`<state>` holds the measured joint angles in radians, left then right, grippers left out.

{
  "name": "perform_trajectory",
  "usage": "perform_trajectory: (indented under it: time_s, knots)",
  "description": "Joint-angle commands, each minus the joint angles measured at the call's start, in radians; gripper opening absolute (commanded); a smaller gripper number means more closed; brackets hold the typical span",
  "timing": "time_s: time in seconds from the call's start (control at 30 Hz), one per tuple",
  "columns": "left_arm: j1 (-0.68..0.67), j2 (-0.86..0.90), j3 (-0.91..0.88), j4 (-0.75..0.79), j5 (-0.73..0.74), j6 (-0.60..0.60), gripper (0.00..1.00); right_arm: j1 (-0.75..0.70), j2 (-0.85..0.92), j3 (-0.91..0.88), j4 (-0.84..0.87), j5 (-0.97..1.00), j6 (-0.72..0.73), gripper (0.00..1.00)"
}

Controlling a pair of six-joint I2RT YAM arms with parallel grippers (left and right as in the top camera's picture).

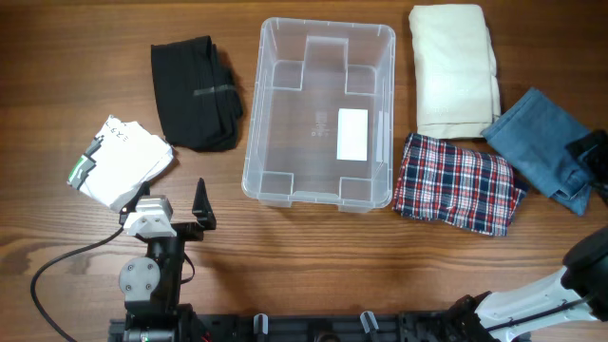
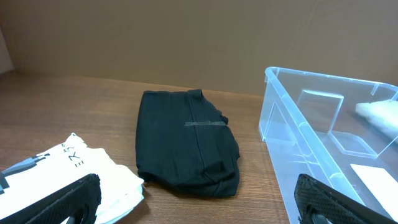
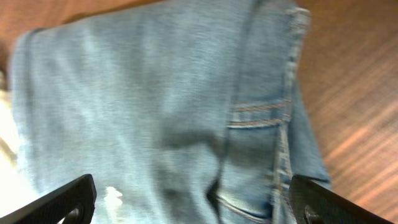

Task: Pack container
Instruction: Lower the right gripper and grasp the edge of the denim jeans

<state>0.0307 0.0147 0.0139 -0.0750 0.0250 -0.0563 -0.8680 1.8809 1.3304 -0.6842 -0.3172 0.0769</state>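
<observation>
Open-topped container (image 1: 255, 114) flanked by folded garments (image 1: 456, 180)

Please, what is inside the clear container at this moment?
No clothes: through the container only its white label on the base shows. Nothing inside is covered; the table under the label is hidden.

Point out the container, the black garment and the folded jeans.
container (image 1: 299, 133): overhead view, bare base left of the white label.
black garment (image 2: 186, 149): left wrist view, middle of the fold.
jeans (image 3: 155, 112): right wrist view, middle of the denim.
</observation>
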Motion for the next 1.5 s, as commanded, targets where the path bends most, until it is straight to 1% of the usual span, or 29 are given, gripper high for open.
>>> perform_trajectory:
  time_s: [0.0, 0.1, 0.17, 0.27, 0.37, 0.4, 0.47, 0.53, 0.77, 0.93, 1.17, 1.27, 1.37, 1.47]
  knots:
    - [-0.006, -0.005, -0.007, 0.001, 0.008, 0.019, 1.00, 0.007, -0.019, -0.009, 0.012, -0.010, 0.010, 1.00]
    - [-0.006, -0.005, -0.007, 0.001, 0.008, 0.019, 1.00, 0.008, -0.019, -0.015, -0.012, 0.167, 0.099, 1.00]
    - [-0.006, -0.005, -0.007, 0.001, 0.008, 0.019, 1.00, 0.008, -0.019, -0.015, -0.034, 0.247, 0.140, 1.00]
    - [-0.006, -0.005, -0.007, 0.001, 0.008, 0.019, 1.00, 0.008, -0.006, -0.015, -0.025, 0.230, 0.140, 1.00]
    - [-0.006, -0.005, -0.007, 0.001, 0.008, 0.019, 1.00, 0.021, 0.023, -0.015, -0.009, 0.172, 0.100, 1.00]
    - [-0.006, -0.005, -0.007, 0.001, 0.008, 0.019, 1.00, 0.026, 0.028, -0.015, -0.012, 0.186, 0.098, 0.99]
    - [-0.006, -0.005, -0.007, 0.001, 0.008, 0.019, 1.00, 0.038, 0.040, -0.015, -0.027, 0.281, 0.116, 1.00]
    - [-0.006, -0.005, -0.007, 0.001, 0.008, 0.019, 1.00, 0.038, 0.047, -0.015, -0.034, 0.295, 0.137, 1.00]
    - [-0.006, -0.005, -0.007, 0.001, 0.008, 0.019, 1.00, 0.037, 0.099, -0.016, -0.050, 0.291, 0.138, 1.00]
    - [-0.006, -0.005, -0.007, 0.001, 0.008, 0.019, 1.00, 0.037, 0.165, -0.016, -0.060, 0.235, 0.141, 1.00]
    - [-0.006, -0.005, -0.007, 0.001, 0.008, 0.019, 1.00, 0.037, 0.173, -0.016, -0.068, 0.220, 0.161, 1.00]
    - [-0.006, -0.005, -0.007, 0.001, 0.008, 0.019, 1.00, 0.033, 0.173, -0.016, -0.090, 0.232, 0.159, 1.00]
    - [-0.006, -0.005, -0.007, 0.001, 0.008, 0.019, 1.00, 0.016, 0.173, -0.015, -0.140, 0.295, 0.159, 1.00]
    - [-0.006, -0.005, -0.007, 0.001, 0.008, 0.019, 1.00, 0.000, 0.173, -0.015, -0.182, 0.295, 0.159, 1.00]
